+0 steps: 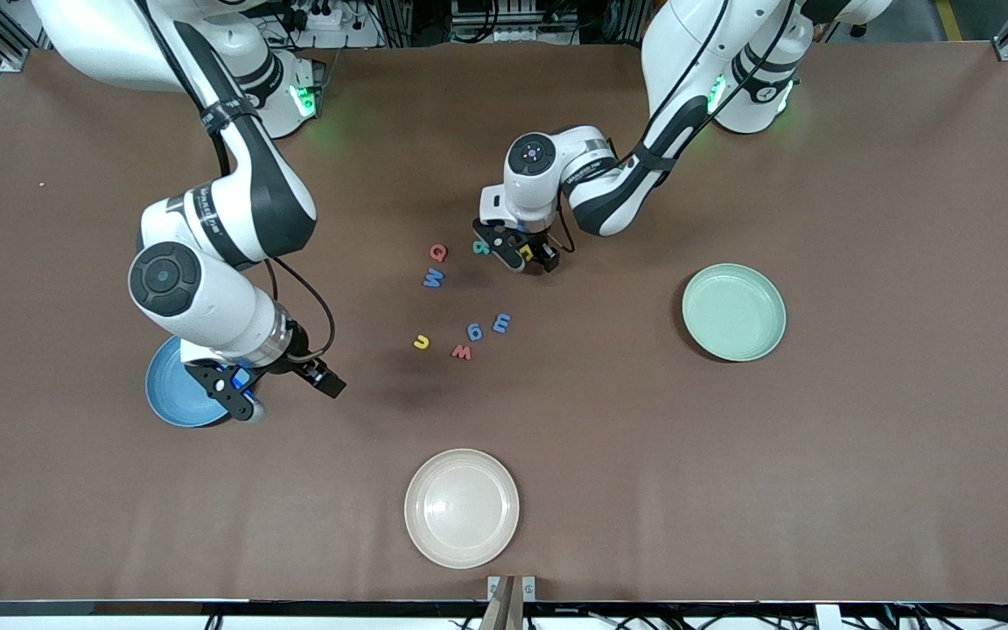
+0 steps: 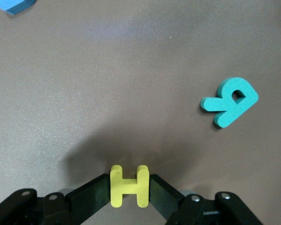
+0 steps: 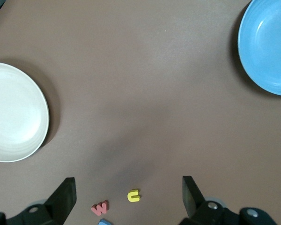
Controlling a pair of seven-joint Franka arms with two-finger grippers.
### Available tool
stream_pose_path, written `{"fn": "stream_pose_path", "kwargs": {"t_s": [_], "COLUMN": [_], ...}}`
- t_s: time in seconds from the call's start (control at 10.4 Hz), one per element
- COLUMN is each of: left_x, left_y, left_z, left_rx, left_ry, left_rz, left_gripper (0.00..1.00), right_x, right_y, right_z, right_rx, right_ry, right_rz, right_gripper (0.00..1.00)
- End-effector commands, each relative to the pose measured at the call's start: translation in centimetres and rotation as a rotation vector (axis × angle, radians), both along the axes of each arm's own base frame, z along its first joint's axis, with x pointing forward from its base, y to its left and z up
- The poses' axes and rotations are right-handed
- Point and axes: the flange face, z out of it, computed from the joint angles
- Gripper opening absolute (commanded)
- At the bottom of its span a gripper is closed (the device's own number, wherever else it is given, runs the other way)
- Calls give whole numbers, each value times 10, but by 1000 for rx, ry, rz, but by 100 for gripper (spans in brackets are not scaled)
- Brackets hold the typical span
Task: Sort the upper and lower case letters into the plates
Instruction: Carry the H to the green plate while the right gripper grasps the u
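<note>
My left gripper (image 1: pixel 523 254) is shut on a yellow letter H (image 2: pixel 117 180), its pads pressed against both sides, low at the table. A teal R (image 2: pixel 230 108) lies beside it, with a red Q (image 1: pixel 438 253) and a blue M (image 1: pixel 433 279) close by. Nearer the front camera lie two blue letters (image 1: pixel 501 323) (image 1: pixel 474 332), a red w (image 1: pixel 462 352) and a yellow u (image 1: pixel 421 342). The mint green plate (image 1: pixel 733 312) sits toward the left arm's end. The sky blue plate (image 1: pixel 167 394) lies partly under my right gripper (image 1: pixel 290 394), which hangs open and holds nothing.
A cream-white plate (image 1: pixel 462 507) lies near the table's front edge, nearer the camera than the letters. The right arm's wrist covers part of the sky blue plate. Bare brown table surface lies between the letters and each plate.
</note>
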Motion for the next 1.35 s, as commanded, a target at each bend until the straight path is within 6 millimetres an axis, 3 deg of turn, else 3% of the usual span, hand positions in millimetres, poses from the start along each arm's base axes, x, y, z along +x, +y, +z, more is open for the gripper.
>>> {"fn": "stream_pose_path", "kwargs": {"t_s": [0.0, 0.38, 0.58, 0.67, 0.86, 0.96, 1.15, 1.25], "left_x": [2, 20, 38, 61, 111, 134, 179, 196], "left_y": [1, -7, 11, 35, 97, 133, 211, 255], "left_z": [11, 61, 92, 106, 122, 121, 110, 98], "left_rx": [-10, 93, 98, 102, 134, 134, 122, 99], "left_ry": [-16, 36, 64, 74, 80, 91, 120, 118], "left_rz": [29, 81, 43, -2, -79, -101, -151, -159], "left_gripper": [0, 0, 0, 0, 0, 0, 0, 0], "right_x": [3, 3, 1, 0, -13, -28, -60, -76], "right_y": [3, 3, 12, 26, 57, 87, 117, 124], "right_z": [2, 0, -10, -19, -54, -79, -119, -138], "right_rx": [16, 16, 14, 23, 11, -24, -59, -51], "right_ry": [0, 2, 13, -8, -5, 9, 16, 18], "right_rz": [9, 7, 18, 32, 97, 177, 288, 299], "right_gripper": [100, 100, 100, 100, 100, 100, 100, 100]}}
